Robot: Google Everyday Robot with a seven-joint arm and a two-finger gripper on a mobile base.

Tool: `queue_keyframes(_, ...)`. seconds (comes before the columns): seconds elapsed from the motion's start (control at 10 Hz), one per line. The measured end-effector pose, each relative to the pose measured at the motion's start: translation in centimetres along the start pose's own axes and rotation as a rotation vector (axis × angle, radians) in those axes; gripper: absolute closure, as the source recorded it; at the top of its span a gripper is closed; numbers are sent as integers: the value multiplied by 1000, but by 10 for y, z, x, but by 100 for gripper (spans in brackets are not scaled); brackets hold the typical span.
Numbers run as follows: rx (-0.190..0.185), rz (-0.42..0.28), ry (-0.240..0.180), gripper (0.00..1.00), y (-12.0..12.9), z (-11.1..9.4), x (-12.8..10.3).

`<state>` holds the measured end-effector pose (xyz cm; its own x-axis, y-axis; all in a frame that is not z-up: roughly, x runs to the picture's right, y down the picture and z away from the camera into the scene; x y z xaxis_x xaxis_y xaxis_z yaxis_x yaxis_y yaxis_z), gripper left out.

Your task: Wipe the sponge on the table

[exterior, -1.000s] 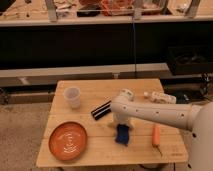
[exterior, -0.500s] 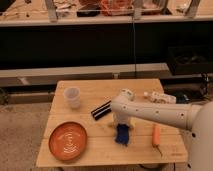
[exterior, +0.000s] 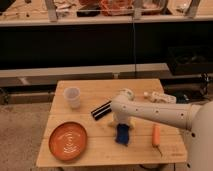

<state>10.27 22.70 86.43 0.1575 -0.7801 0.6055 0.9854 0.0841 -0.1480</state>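
The dark blue sponge [exterior: 122, 134] lies on the light wooden table [exterior: 95, 150], right of centre toward the front edge. My white arm reaches in from the right, and the gripper [exterior: 121, 122] points down directly over the sponge's far end, seemingly touching it. The fingertips show, spread open on either side of it.
An orange plate [exterior: 68, 140] sits at the front left. A white cup [exterior: 73, 97] stands at the back left. A black-and-white striped block [exterior: 101, 110] lies just left of the gripper. An orange stick [exterior: 156, 135] lies to the sponge's right. A white object [exterior: 159, 96] rests at the back right.
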Motion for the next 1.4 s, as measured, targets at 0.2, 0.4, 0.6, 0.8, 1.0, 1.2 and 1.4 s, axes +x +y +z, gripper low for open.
queue_keyframes(0.2, 0, 0, -1, 20, 0, 0, 0)
queue_keyframes(0.4, 25, 3, -3, 20, -2, -3, -5)
queue_keyframes(0.6, 52, 9, -12, 20, 0, -8, -15)
queue_keyframes(0.8, 66, 15, -17, 20, 1, -10, -21)
queue_keyframes(1.0, 74, 23, -24, 20, 1, -11, -28)
queue_keyframes(1.2, 65, 22, -42, 21, 6, -8, -38)
queue_keyframes(1.4, 31, 27, -63, 34, 7, -7, -54)
